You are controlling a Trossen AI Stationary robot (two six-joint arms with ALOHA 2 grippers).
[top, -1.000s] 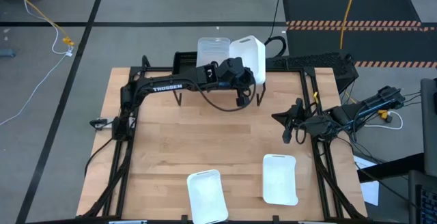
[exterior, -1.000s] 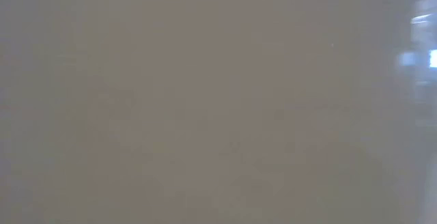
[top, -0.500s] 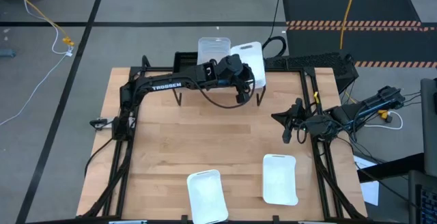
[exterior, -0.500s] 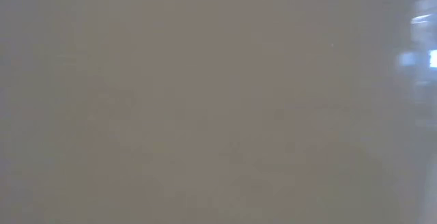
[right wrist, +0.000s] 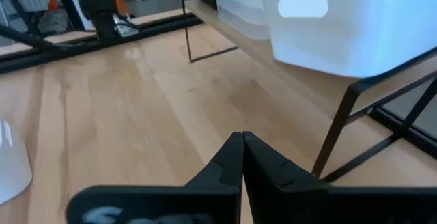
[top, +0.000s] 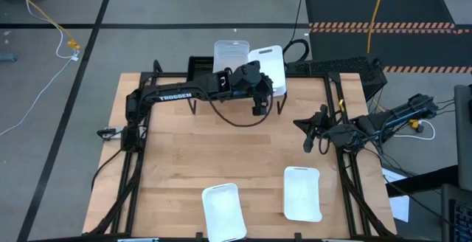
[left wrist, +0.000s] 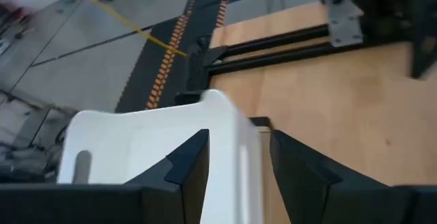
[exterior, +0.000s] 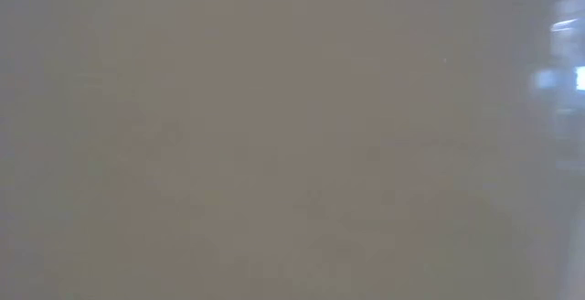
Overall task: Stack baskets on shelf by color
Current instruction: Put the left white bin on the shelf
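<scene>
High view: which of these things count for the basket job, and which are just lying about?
Job:
- white basket on the shelf, its wall between the left gripper fingers
- clear basket and black basket on the shelf
- two white baskets at the table's near edge

Lying about:
- yellow cable on the floor
- right gripper, idle

The table is pale blond wood with fine grain lines. Both arms are matte black; the left arm carries white lettering. The basket between the left fingers is plain opaque white, as are two baskets at the near edge. One basket is see-through, another black. The floor mat is black with orange-striped edges. A cable is yellow.
</scene>
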